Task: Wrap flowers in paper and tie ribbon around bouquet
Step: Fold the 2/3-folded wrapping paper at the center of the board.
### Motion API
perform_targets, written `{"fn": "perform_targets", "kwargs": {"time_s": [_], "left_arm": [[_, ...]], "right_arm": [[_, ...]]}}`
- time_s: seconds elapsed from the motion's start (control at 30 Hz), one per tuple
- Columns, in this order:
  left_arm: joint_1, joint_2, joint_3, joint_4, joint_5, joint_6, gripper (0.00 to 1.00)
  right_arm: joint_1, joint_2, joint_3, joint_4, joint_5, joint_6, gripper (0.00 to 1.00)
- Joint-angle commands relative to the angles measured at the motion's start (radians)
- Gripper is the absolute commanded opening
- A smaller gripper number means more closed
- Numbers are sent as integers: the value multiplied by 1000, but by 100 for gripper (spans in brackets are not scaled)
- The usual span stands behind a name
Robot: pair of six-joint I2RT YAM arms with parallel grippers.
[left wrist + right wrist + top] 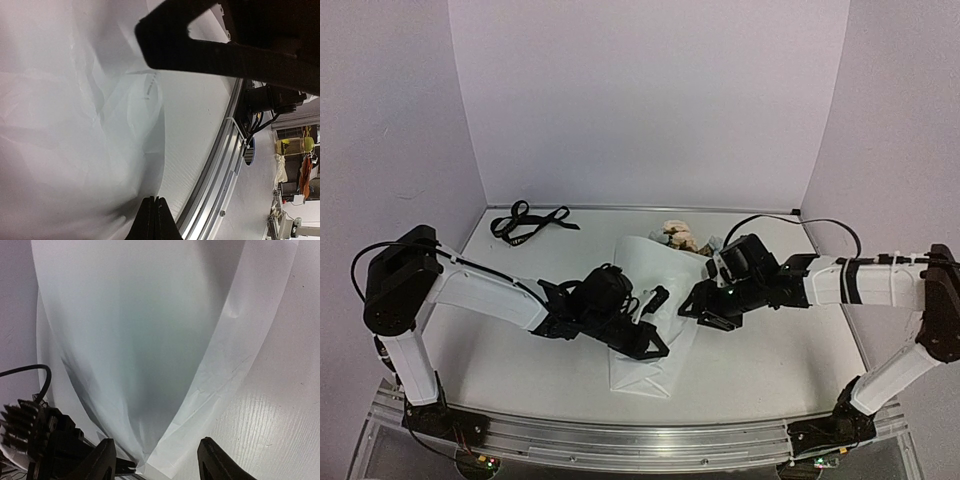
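Bouquet (642, 262) lies near-to-far, flowers (676, 236) pointing away

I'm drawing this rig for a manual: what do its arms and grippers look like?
Both arms have white tube links, as on the left arm and right arm, joined by bulky black joints. Thin black cables loop beside them. The left gripper and right gripper have flat, tapering matte-black fingers. No markings show.
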Motion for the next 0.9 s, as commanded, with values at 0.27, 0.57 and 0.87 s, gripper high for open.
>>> {"fn": "perform_targets", "kwargs": {"time_s": [0.27, 0.57, 0.87], "left_arm": [[-2, 5, 36, 8, 36, 28, 0], [-3, -8, 48, -22, 33, 50, 7], [-3, -213, -7, -100, -63, 81, 51]], "right_arm": [[-38, 106, 78, 68, -18, 49, 32], [-44, 118, 79, 79, -9, 36, 2], [-52, 154, 70, 78, -9, -14, 0]]}}
